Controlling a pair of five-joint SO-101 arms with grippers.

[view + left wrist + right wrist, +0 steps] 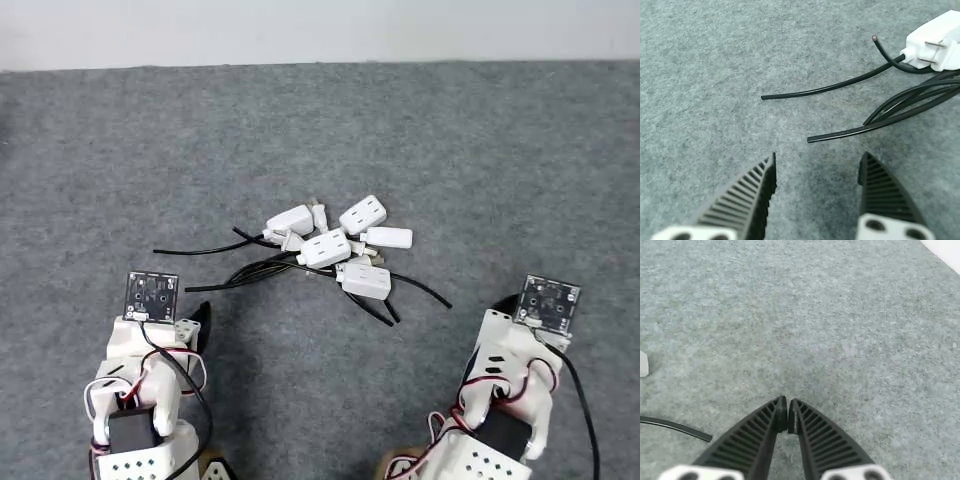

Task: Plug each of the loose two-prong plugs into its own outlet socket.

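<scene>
While the white plugs (291, 220) and sockets (325, 247) lie in one pile, tangled with their black cords (250, 270) on the grey mat (480, 150), the left arm (145, 400) and right arm (505, 400) sit well apart from that pile, one to each side.

From the left wrist, the left gripper (818, 159) gapes, released, over mat just short of the pile's cord ends.

From the right wrist, the right gripper (788, 405) is clenched on nothing, tips together, farther from the pile, near one cord end.
</scene>
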